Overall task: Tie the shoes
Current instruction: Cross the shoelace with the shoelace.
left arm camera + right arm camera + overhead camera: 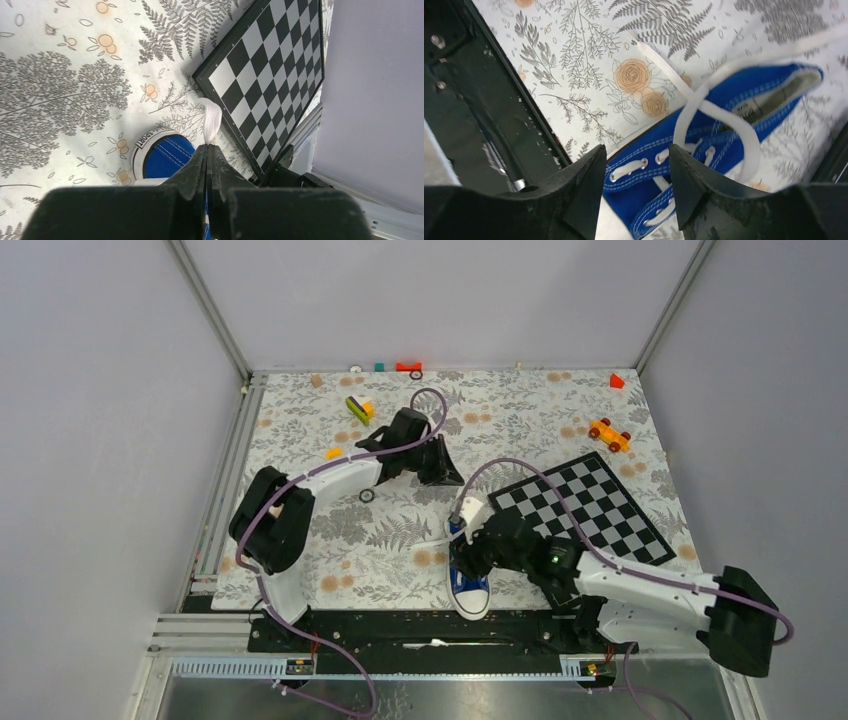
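Floral tablecloth (pixel 400 540): sneaker (pixel 468 585) at near edge; left gripper (pixel 209 150) clamped tight on lace (pixel 211 117); right gripper (pixel 636 155) jaws apart, empty, above sneaker. Risk: hard pull drags sneaker, or lace slips free

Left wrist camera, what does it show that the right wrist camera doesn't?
Only the left wrist view: the left hand shut on a white flat lace end, and a black-and-white chequered board. Only the right wrist view: the open right hand over the metal eyelets and a white lace loop. Both: the small blue canvas sneaker on the floral tablecloth.
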Robot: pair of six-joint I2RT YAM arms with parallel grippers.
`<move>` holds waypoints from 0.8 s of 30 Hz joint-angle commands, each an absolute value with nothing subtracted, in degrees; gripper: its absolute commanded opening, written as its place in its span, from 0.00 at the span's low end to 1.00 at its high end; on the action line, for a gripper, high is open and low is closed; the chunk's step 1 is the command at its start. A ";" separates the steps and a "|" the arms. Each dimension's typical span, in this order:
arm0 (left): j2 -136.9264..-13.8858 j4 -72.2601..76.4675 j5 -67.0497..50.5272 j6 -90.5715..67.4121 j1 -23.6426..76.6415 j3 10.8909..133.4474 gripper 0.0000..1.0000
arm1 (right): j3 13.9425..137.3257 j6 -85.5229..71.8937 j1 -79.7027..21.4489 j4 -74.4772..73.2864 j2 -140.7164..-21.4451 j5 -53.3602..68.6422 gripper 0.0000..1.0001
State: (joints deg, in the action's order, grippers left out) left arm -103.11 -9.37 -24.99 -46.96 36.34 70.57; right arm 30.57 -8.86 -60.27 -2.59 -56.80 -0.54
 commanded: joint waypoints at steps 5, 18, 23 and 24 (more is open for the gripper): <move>-106.27 -12.86 -33.09 -43.15 32.45 75.80 0.00 | 42.45 13.29 -61.42 -1.14 -70.07 2.80 0.52; -109.48 -15.56 -33.82 -41.93 31.83 78.82 0.00 | 46.39 18.27 -62.93 10.26 -87.08 0.52 0.63; -113.20 -19.97 -36.16 -39.33 31.05 84.70 0.00 | 45.62 19.98 -62.93 16.18 -92.83 -3.11 0.63; -113.63 -21.29 -35.86 -38.23 31.07 85.45 0.00 | 45.84 20.03 -62.93 16.29 -93.52 -3.39 0.63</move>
